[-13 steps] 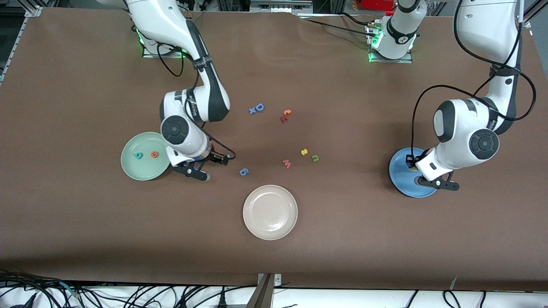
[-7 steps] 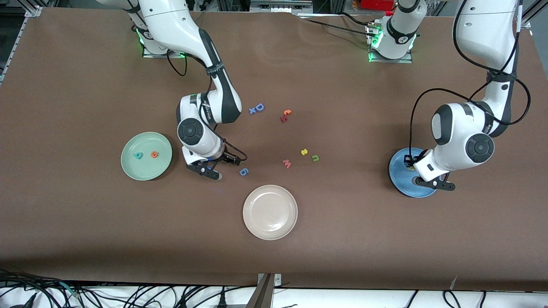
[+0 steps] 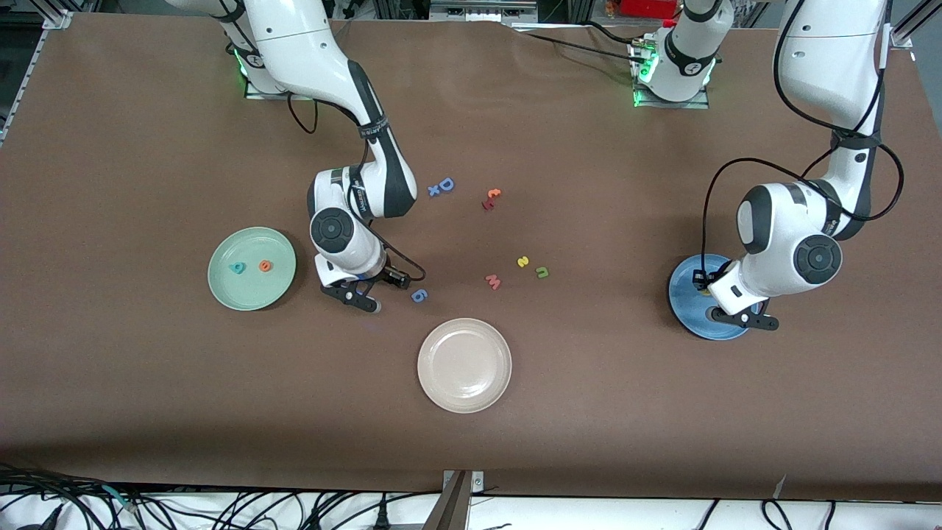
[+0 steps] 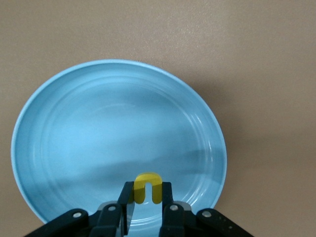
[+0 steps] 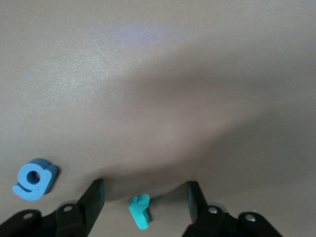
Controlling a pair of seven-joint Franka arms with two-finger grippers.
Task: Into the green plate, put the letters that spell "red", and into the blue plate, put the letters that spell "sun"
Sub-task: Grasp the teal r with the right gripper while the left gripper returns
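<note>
The green plate point(image 3: 254, 293) holds the teal d point(image 3: 237, 268) and the orange e point(image 3: 266, 266). My right gripper point(image 3: 358, 291) is low over the table between that plate and a blue 6 piece point(image 3: 419, 295). In the right wrist view this gripper point(image 5: 144, 187) is open, with the teal r point(image 5: 140, 211) lying flat between its fingers. My left gripper point(image 3: 725, 313) hangs over the blue plate point(image 3: 684, 294). In the left wrist view it point(image 4: 147, 195) is shut on the yellow u point(image 4: 147, 185) just above the plate point(image 4: 98, 138). The yellow s point(image 3: 523, 261) and green n point(image 3: 542, 272) lie mid-table.
A beige plate point(image 3: 464, 365) sits nearest the front camera. A pink letter point(image 3: 493, 281) lies beside the s. A blue D point(image 3: 446, 184) with a small x, and an orange and a red letter point(image 3: 491, 199), lie farther back. The blue 6 piece point(image 5: 33, 178) is close to the right gripper.
My right arm has swung from the green plate's edge toward the blue 6 piece and settled over the teal r. The left gripper has shifted slightly over the blue plate.
</note>
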